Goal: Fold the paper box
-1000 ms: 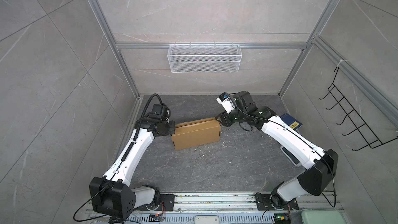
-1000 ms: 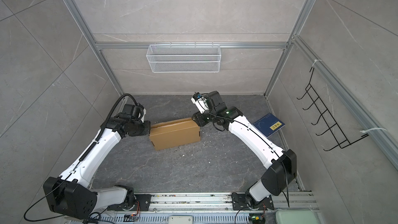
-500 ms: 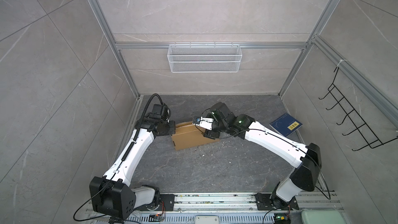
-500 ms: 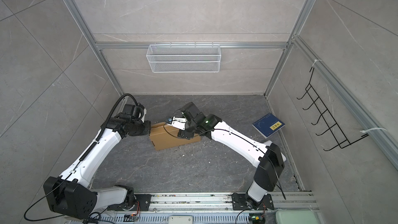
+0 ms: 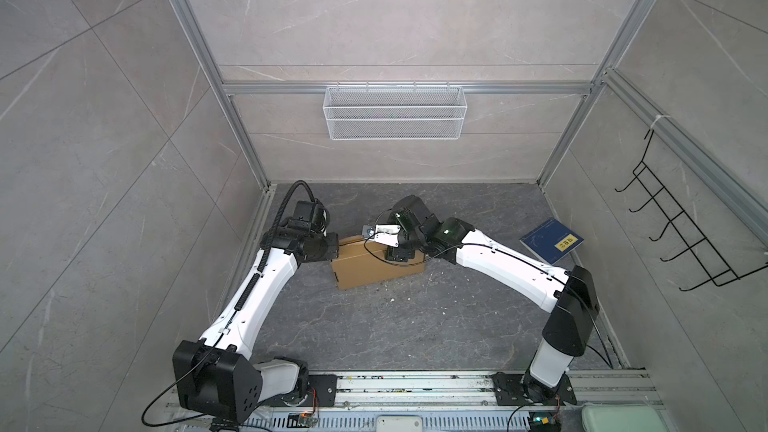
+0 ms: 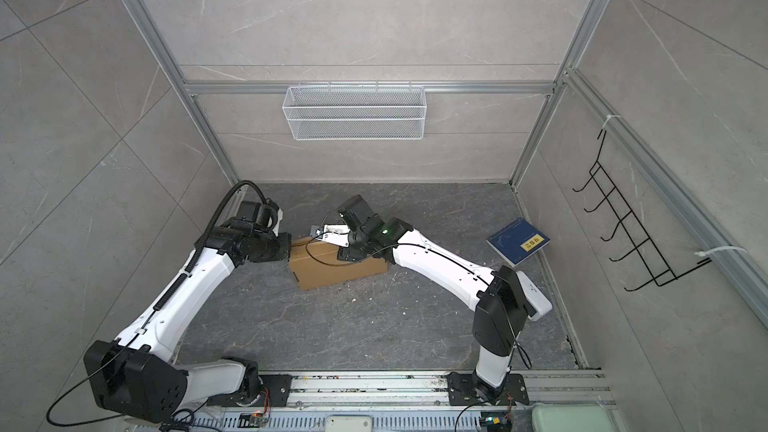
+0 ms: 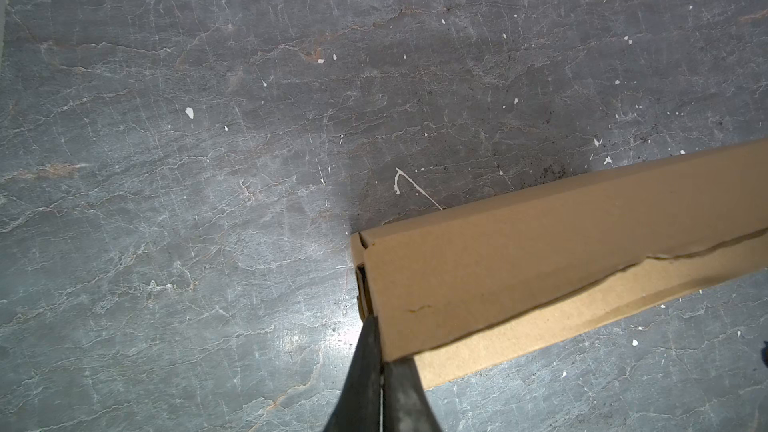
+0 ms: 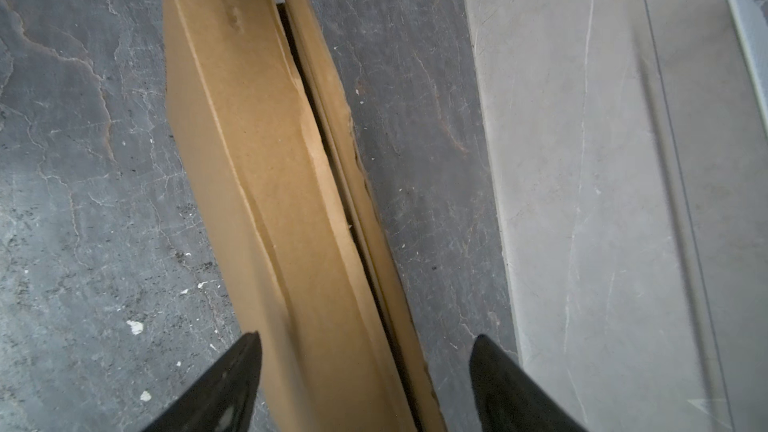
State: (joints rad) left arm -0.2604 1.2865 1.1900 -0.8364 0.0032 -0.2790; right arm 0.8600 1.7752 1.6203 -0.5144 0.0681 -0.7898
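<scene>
1. The paper box (image 5: 374,274) (image 6: 336,272) lies on the widest surface in view, the dark grey stone-patterned table (image 5: 374,326) (image 6: 332,326). It sits left of the middle and toward the back wall, turned at a slight angle.
2. The left arm (image 5: 257,292) (image 6: 174,297) and the right arm (image 5: 507,272) (image 6: 440,268) both reach inward and meet at the box, one from each end.
3. A white wire basket (image 5: 395,112) (image 6: 353,112) hangs on the back wall, above the table.
4. A black hook rack (image 5: 685,234) (image 6: 636,226) hangs on the right-hand wall.
5. The box itself is brown cardboard folded into a long, shallow block. In the right wrist view (image 8: 270,160) a dark slit runs along its length between the top panel and a side wall, so that seam is not tight. In the left wrist view (image 7: 540,263) a torn, uneven edge shows along one long side.
6. A dark blue book (image 5: 550,241) (image 6: 519,241) with a yellow label lies flat near the right wall, well apart from the box.
7. The right gripper (image 5: 395,253) (image 6: 351,253) (image 8: 365,338) is over the box's right part with its jaws spread wide. They straddle the box's width and grasp nothing.
8. The left gripper (image 5: 334,249) (image 6: 289,249) (image 7: 378,367) has its jaws pressed together, with the tips against the box's left end corner. I cannot tell whether any cardboard is pinched between them.
</scene>
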